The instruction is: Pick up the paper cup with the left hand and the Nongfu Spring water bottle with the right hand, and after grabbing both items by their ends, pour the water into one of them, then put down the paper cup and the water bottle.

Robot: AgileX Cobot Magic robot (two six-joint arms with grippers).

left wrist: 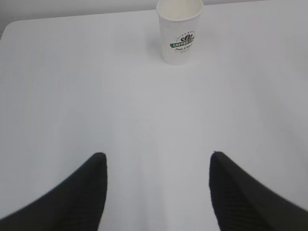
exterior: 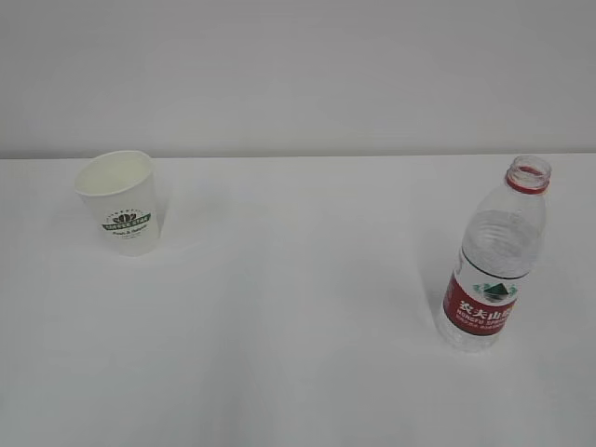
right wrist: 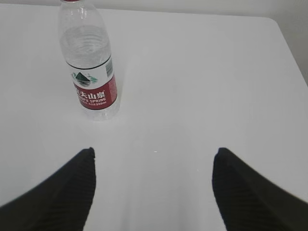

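Cup (exterior: 125,201): white paper, green round logo, upright, upper left on white surface (exterior: 298,354); inside appears empty. Bottle (exterior: 495,263): clear ribbed plastic, red label, uncapped, upright at right, well apart. Left jaws (left wrist: 156,166) wide, holding nothing. Right jaws (right wrist: 154,161) likewise.

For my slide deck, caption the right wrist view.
Open right gripper faces the upright, uncapped Nongfu Spring water bottle on the white table.

Only fingertips on show: the left hand (left wrist: 156,192) has two black, finely ribbed fingers (left wrist: 77,197) tapering to rounded tips. The right hand (right wrist: 154,190) matches, same matte black ribbed fingers (right wrist: 245,192)
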